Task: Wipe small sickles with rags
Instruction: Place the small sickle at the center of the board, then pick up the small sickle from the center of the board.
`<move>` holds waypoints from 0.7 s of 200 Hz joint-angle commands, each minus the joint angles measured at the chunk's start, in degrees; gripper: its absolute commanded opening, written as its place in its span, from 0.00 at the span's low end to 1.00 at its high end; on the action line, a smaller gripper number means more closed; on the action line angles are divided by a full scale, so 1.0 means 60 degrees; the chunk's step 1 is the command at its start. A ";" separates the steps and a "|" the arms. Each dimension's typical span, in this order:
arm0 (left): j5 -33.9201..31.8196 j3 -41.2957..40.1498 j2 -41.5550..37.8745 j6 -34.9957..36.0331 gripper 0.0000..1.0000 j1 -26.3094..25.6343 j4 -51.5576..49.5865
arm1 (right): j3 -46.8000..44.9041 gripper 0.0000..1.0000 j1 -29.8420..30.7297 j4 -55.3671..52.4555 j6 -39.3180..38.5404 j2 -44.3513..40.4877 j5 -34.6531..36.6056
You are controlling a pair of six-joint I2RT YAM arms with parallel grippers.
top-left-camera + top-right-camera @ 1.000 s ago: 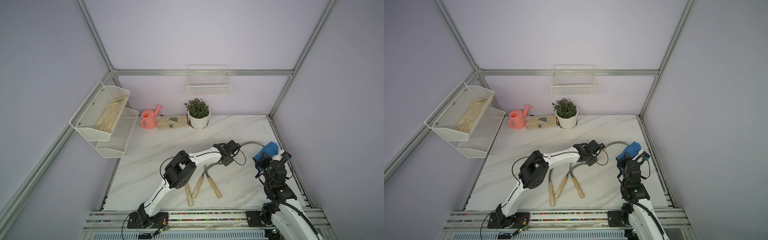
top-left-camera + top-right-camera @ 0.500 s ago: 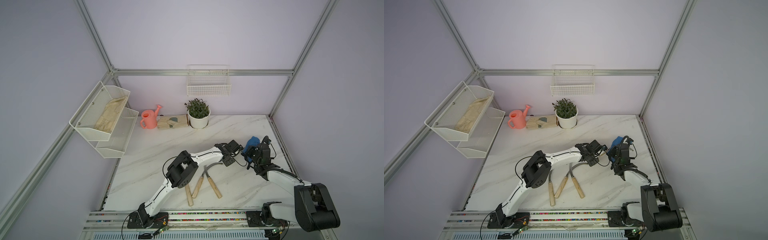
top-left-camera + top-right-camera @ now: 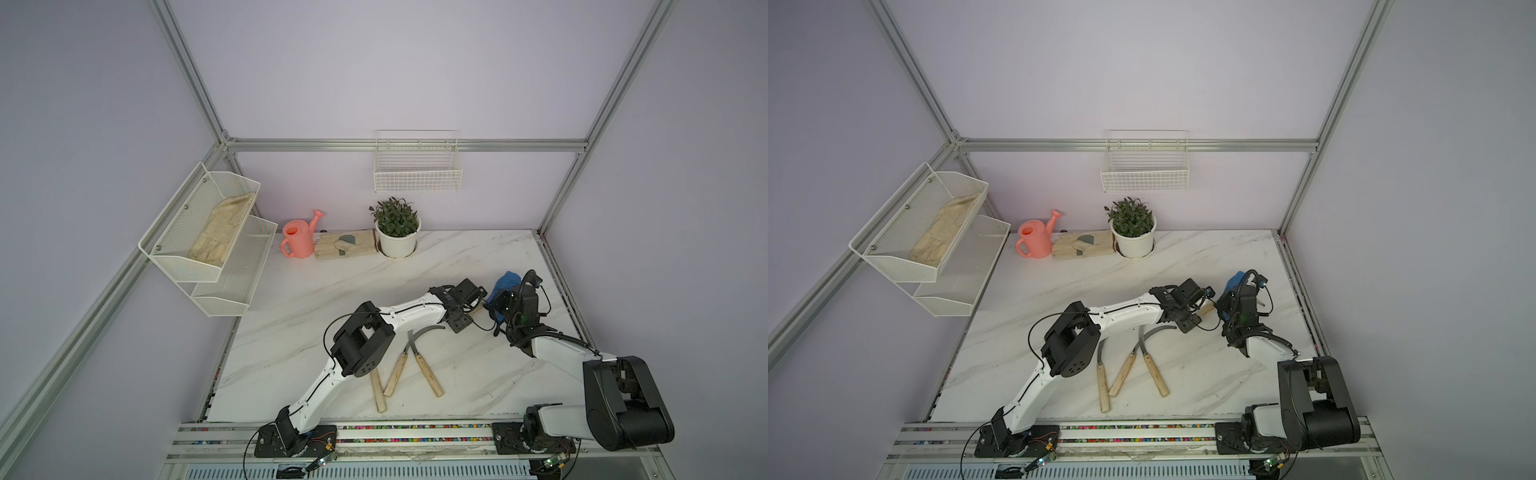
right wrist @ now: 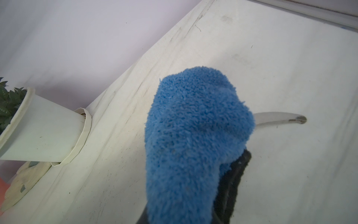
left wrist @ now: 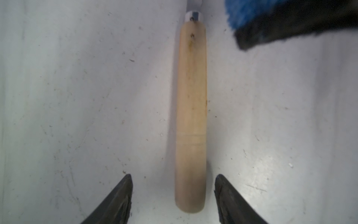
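Three small sickles (image 3: 430,376), curved grey blades on pale wooden handles, lie fanned at lower centre of the white marble bench (image 3: 316,299); whether they have been wiped cannot be told. Beyond them the left fingers (image 5: 118,199) stand open astride a fourth sickle (image 5: 190,116), gripping nothing. At right centre the right arm (image 3: 557,347), its fingers hidden but clamped on the fluffy blue microfibre rag (image 4: 193,135), holds the rag over that sickle's blade, so the job looks partway done.
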 commanded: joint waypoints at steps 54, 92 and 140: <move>-0.3503 -0.3663 -0.5232 -0.4747 1.00 -0.0022 0.3774 | -0.0378 0.00 -0.0032 0.0675 0.0009 -0.0502 0.0038; -0.4383 -0.8360 -0.7334 -0.2662 1.00 -0.0080 0.9747 | -0.0449 0.00 -0.0028 0.0667 0.0005 -0.0588 0.0074; -0.4342 -1.2942 -0.9893 -0.3174 1.00 -0.0177 1.4643 | -0.0318 0.00 -0.0031 0.0629 -0.0009 -0.0428 0.0035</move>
